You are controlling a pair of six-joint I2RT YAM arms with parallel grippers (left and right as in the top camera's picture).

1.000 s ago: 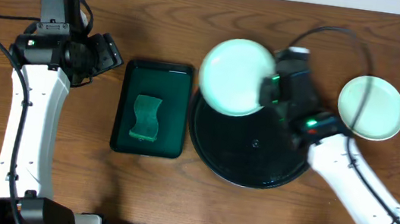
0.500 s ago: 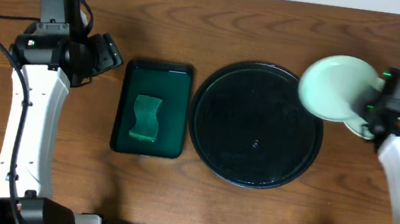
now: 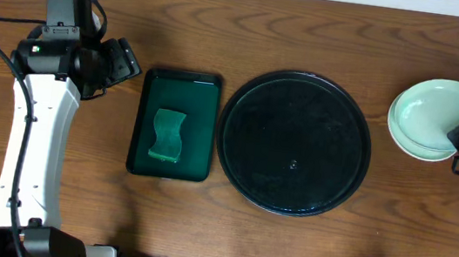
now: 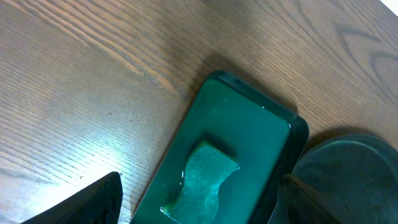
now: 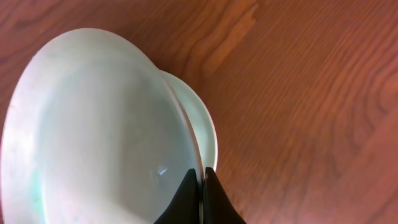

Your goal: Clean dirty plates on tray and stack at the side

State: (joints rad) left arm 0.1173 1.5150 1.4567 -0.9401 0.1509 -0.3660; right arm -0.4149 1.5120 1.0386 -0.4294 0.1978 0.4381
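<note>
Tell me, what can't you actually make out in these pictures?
- Right wrist view: the lower plate is mostly hidden under the top plate; whether more lie beneath cannot be told.
- Left wrist view: the sponge is cut off by the bottom edge.
- Left wrist view: the black tray shows only part of its round rim; the frame edges cut off the rest.

No text, label or number can be read anywhere (not even on the plates [image 3: 438, 117]).
</note>
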